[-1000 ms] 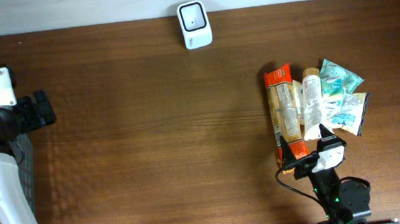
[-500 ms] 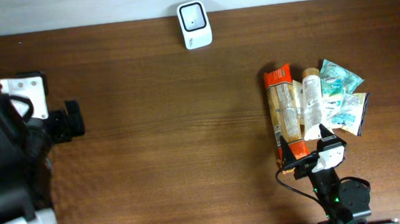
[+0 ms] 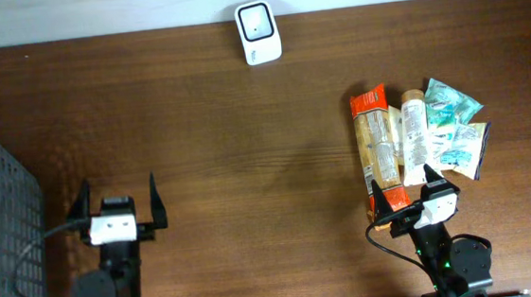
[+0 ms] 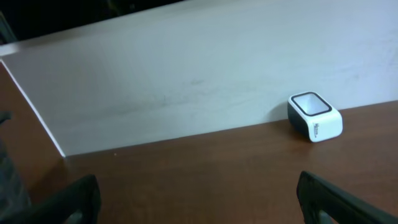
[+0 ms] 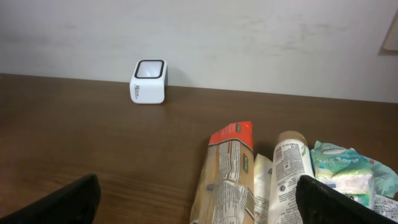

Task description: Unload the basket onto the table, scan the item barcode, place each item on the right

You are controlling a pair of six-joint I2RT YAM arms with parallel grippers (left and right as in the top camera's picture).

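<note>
A white barcode scanner (image 3: 258, 32) stands at the table's far edge, also seen as the scanner (image 4: 314, 116) and the scanner (image 5: 148, 81) from the wrists. The items lie in a pile at the right: a long orange-ended packet (image 3: 377, 149), a white tube (image 3: 414, 137) and teal packets (image 3: 450, 105). My right gripper (image 3: 402, 180) is open at the pile's near end, its fingers either side of the packet (image 5: 227, 168) and the tube (image 5: 291, 171), holding nothing. My left gripper (image 3: 118, 186) is open over bare wood at the near left, far from the pile.
A grey mesh basket (image 3: 0, 217) stands at the left edge of the table, close beside my left arm. A pale wall (image 4: 186, 68) rises just behind the scanner.
My left arm has swung in from the left edge and is still moving at the near left, facing the far wall, which uncovers the basket. The right arm and the items have not moved.
</note>
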